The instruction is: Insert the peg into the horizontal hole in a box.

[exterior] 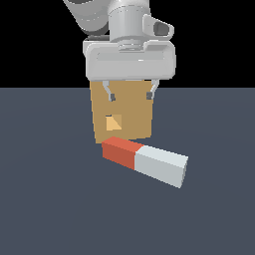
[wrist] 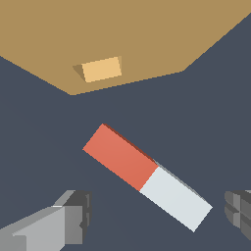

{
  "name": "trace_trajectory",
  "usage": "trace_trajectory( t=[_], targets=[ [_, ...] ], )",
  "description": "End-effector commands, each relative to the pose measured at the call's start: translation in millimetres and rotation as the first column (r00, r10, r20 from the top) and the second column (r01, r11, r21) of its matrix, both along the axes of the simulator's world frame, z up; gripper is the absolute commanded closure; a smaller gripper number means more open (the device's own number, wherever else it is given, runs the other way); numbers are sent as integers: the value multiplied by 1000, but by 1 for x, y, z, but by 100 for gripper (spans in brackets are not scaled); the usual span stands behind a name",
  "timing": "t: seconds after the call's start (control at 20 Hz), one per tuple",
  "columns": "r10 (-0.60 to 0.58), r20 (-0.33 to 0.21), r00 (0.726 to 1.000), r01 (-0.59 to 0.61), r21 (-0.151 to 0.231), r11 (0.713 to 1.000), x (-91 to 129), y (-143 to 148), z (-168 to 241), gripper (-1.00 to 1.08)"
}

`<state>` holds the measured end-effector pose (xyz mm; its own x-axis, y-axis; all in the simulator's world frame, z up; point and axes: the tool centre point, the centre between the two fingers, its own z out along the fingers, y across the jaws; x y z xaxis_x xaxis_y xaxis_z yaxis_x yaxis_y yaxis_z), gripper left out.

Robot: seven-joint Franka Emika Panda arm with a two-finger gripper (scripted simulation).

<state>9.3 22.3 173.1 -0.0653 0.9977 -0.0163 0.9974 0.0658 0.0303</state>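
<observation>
Two fingers of my gripper (exterior: pixel 131 94) hang spread wide apart with nothing between them, raised well above the floor (exterior: pixel 55 209); in the exterior view their dark tips show against the upper face of the box (exterior: pixel 130 118). Through the wrist camera I see one fingertip (wrist: pixel 78 215) and the other (wrist: pixel 240 213) at opposite edges of the picture, the peg (wrist: pixel 147 176) lying on the floor between and beyond them, touched by neither.

From the hand in the exterior view, the peg (exterior: pixel 145 161) sits at about six o'clock, lower in the picture, flat on the dark grey-blue floor. It lies slanted: the red half points toward ten o'clock, at the box, and the pale half trails toward four o'clock. Its red end is just beside the box's bottom edge; I cannot tell whether they touch there, though the wrist view shows a clear gap.

Beyond the peg stands the tan box, with the hole (exterior: pixel 113 122) low on its face, lighter orange inside. The peg's red end is below that opening, not in it.
</observation>
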Motion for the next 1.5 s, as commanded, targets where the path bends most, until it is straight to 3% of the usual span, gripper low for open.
trace_trajectory(
  t=[0.0,0.45,0.85,1.15,1.45],
  targets=[
    [0,0,1000,0,0,1000,0,0,0,-92],
    [46,-2,999,-46,0,999,1,-4,-5,-92],
    [163,-6,987,-163,1,987,6,-16,-17,-92],
    [293,-11,956,-293,2,956,13,-27,-32,-92],
    [427,-15,904,-427,5,904,22,-39,-47,-92]
  ],
)
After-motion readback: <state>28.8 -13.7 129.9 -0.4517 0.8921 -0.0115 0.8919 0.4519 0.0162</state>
